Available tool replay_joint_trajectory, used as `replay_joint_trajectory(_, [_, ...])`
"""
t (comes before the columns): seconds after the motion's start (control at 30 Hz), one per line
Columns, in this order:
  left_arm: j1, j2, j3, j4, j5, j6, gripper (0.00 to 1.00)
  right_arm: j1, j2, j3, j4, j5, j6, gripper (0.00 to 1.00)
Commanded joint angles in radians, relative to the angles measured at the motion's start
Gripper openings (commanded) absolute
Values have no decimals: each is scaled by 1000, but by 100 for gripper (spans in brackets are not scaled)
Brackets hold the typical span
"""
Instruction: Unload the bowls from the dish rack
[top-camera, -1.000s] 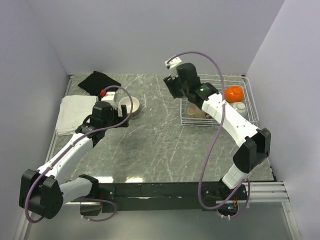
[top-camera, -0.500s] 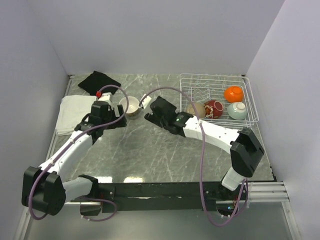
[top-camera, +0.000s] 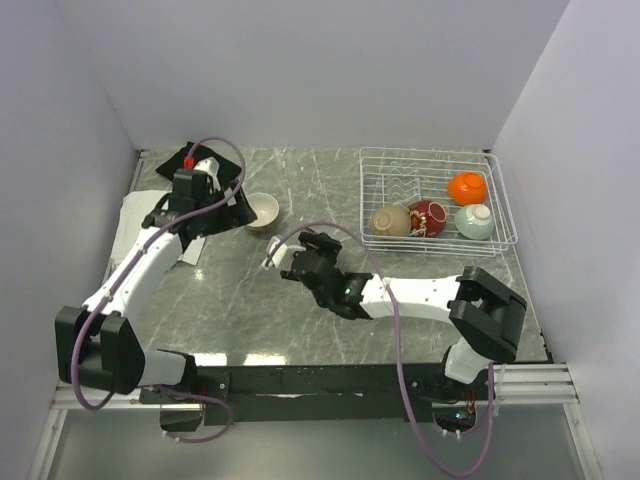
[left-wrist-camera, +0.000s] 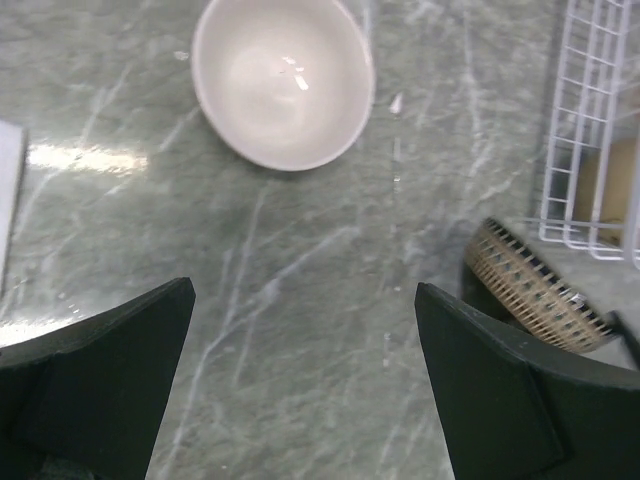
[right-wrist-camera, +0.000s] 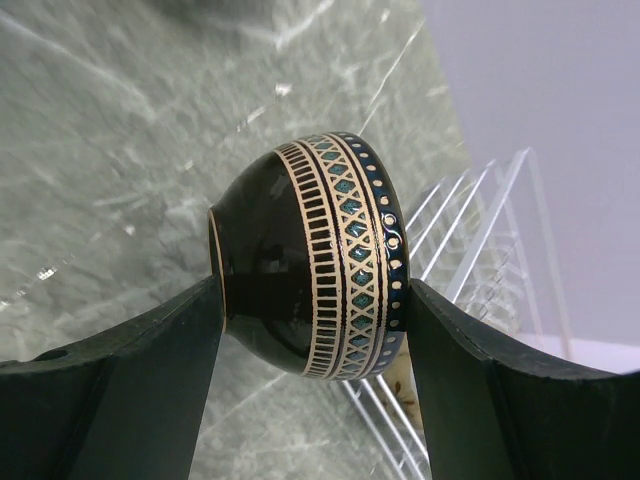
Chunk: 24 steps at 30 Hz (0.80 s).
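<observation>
Veined marble (top-camera: 250, 300) underlies right end effector (right-wrist-camera: 315, 300) clenching round glossy black bowl (right-wrist-camera: 290, 240); left end effector (left-wrist-camera: 305, 300) spread.

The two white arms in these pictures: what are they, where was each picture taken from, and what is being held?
They are two robot arms bolted at the near edge of a marble table, each ending in a two-finger gripper. The wide picture comes from a fixed camera above and behind them. The other two come from cameras on the wrists, so the dark shapes at the bottom are each gripper's own fingers. On the table lie a white bowl, a white cloth and a black cloth. The dish rack holds a beige bowl, a dark red bowl, a pale green bowl and an orange bowl. The right gripper is shut on a black bowl with a patterned band, held on its side. The left gripper is open and empty.
</observation>
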Motion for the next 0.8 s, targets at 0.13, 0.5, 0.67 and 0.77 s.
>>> replay_joint_trajectory(0.13, [-22, 164, 239, -226, 140, -42, 99, 96, -4, -68, 476, 209, -219, 26])
replay_joint_trajectory(0.5, [-131, 321, 387, -371, 213, -89, 100, 168, 107, -105, 795, 269, -463, 27])
replay_joint_trajectory(0.67, [-140, 341, 378, -358, 236, -114, 99, 172, 151, -108, 851, 281, -498, 27])
replay_joint_trajectory(0.77, [-140, 348, 375, -363, 252, -111, 99, 175, 173, -118, 906, 284, -542, 27])
